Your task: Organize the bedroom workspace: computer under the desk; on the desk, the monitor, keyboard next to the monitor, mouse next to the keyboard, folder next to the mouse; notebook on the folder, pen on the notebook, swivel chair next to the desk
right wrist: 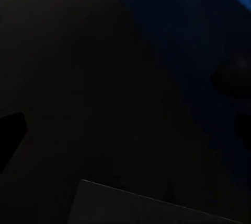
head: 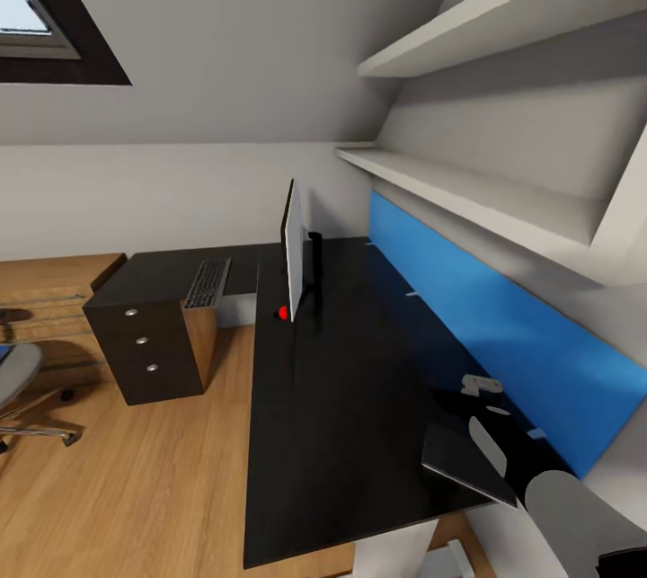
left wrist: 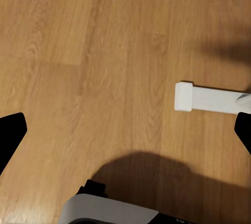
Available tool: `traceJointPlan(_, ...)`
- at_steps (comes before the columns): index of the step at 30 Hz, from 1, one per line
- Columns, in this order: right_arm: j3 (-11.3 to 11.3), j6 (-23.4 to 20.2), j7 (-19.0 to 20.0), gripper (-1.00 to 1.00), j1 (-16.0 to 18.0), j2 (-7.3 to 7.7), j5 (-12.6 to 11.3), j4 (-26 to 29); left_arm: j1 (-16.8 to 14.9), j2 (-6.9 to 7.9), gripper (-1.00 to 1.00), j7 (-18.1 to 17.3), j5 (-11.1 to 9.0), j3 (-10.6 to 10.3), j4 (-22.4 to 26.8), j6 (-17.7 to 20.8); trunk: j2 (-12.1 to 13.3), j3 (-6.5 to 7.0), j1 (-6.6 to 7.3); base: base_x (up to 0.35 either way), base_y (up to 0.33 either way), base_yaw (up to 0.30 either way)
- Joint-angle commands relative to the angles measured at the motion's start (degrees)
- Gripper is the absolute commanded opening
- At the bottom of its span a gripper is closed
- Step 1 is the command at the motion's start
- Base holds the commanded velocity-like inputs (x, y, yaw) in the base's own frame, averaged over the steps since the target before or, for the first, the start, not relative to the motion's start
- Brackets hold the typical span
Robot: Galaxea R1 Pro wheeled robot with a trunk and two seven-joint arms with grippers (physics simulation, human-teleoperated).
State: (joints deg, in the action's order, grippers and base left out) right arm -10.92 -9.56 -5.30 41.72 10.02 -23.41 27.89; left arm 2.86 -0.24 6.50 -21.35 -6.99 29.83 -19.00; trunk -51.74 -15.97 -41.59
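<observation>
The black L-shaped desk (head: 350,398) carries the thin monitor (head: 293,250), seen edge-on, and the keyboard (head: 208,281) on its far left wing above the drawer unit (head: 148,340). A grey notebook (head: 463,461) lies at the desk's near right corner, under my right arm; its edge (right wrist: 146,208) shows close to the camera. My right gripper (right wrist: 125,135) stands open over the dark desktop with nothing between its fingers. My left gripper (left wrist: 125,130) hangs open above the wood floor. The swivel chair (head: 20,380) stands at the far left. Computer and pen are out of view.
A long blue wall panel (head: 503,326) runs behind the desk, with white shelves (head: 467,191) jutting out above it. A white desk foot (left wrist: 206,98) rests on the plank floor (head: 153,488). A skylight (head: 36,12) sits at the upper left.
</observation>
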Motion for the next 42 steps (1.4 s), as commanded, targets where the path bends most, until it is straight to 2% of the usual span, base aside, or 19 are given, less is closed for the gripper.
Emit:
traceJointPlan(1,-0.4,-0.3,-0.5,1.00,0.0,0.08,-0.5,0.1,0.0,0.06,1.00,0.5,-0.4,-0.5,0.1,-0.2,-0.5,-0.25,-0.24,0.000,0.000,0.000)
traceJointPlan(14,-0.4,-1.0,-0.5,1.00,0.0,0.00,-0.5,0.1,0.0,0.19,1.00,0.6,-0.3,-0.4,0.3,-0.3,-5.7,-2.58,-3.09,0.000,0.000,0.000)
traceJointPlan(18,-0.4,-1.1,-0.5,1.00,0.0,-0.04,-0.5,0.1,0.0,0.86,1.00,0.7,-0.4,-0.2,0.8,-0.3,-7.3,-3.30,-3.97,0.000,0.000,0.000)
traceJointPlan(19,-0.4,-1.1,-0.5,1.00,0.0,-0.07,-0.6,0.1,0.0,2.16,1.00,0.6,-1.1,1.0,3.1,0.0,-7.7,-3.48,-4.19,0.000,0.000,0.000)
traceJointPlan(22,-0.4,-1.1,-0.5,1.00,0.0,-0.06,-0.6,0.1,0.0,3.20,1.00,0.6,-3.0,3.2,7.2,2.3,-8.9,-4.02,-4.85,0.000,0.000,0.000)
traceJointPlan(23,-0.4,-1.2,-0.5,1.00,0.0,-0.07,-0.5,0.1,0.0,3.40,1.00,0.6,-3.3,3.6,8.6,3.6,-9.3,-4.20,-5.07,0.000,0.000,0.000)
traceJointPlan(24,-0.4,-1.4,-0.5,1.00,0.0,-0.08,-0.6,0.2,0.0,3.78,1.00,0.6,-3.9,4.3,12.1,7.5,-9.7,-4.38,-5.29,0.000,0.000,0.000)
traceJointPlan(27,-0.4,-1.6,-0.5,1.00,0.0,-0.08,-0.5,0.2,0.0,4.47,1.00,0.6,-4.5,4.9,18.5,15.8,-10.9,-4.92,-5.95,0.000,0.000,0.000)
traceJointPlan(28,-0.4,-1.8,-0.5,1.00,0.0,-0.05,-0.5,0.2,0.0,5.47,1.00,0.6,-4.9,5.5,28.1,28.2,-11.3,-5.10,-6.17,0.000,0.000,0.000)
traceJointPlan(31,-0.4,-1.9,-0.5,1.00,0.0,-0.07,-0.5,0.2,0.0,6.03,1.00,0.6,-5.2,7.0,35.3,36.2,-12.5,-5.63,-6.83,0.000,0.000,0.000)
traceJointPlan(32,-0.4,-1.9,-0.5,1.00,0.0,-0.04,-0.5,0.2,0.0,6.13,1.00,0.6,-5.8,8.8,39.7,40.3,-12.5,-5.63,-6.83,0.000,0.000,0.000)
traceJointPlan(34,-0.4,-1.9,-0.5,1.00,0.0,-0.06,-0.5,0.2,0.0,6.13,1.00,0.5,-6.5,10.6,43.3,43.4,-12.5,-5.63,-6.83,0.000,0.000,0.000)
traceJointPlan(37,-0.4,-1.9,-0.5,1.00,0.0,-0.07,-0.5,0.2,0.0,6.12,1.00,0.2,-7.9,12.5,46.9,46.2,-12.5,-5.63,-6.83,0.000,0.000,0.000)
traceJointPlan(40,-0.4,-1.9,-0.5,1.00,0.0,-0.08,-0.4,0.2,0.0,6.12,1.00,0.0,-9.0,13.5,47.9,47.5,-12.5,-5.63,-6.83,0.000,0.000,0.000)
traceJointPlan(42,-0.5,-2.0,-0.5,1.00,0.0,-0.12,-0.4,0.2,0.0,6.14,1.00,-0.1,-9.4,13.9,46.9,47.9,-12.5,-5.63,-6.83,0.000,0.000,0.000)
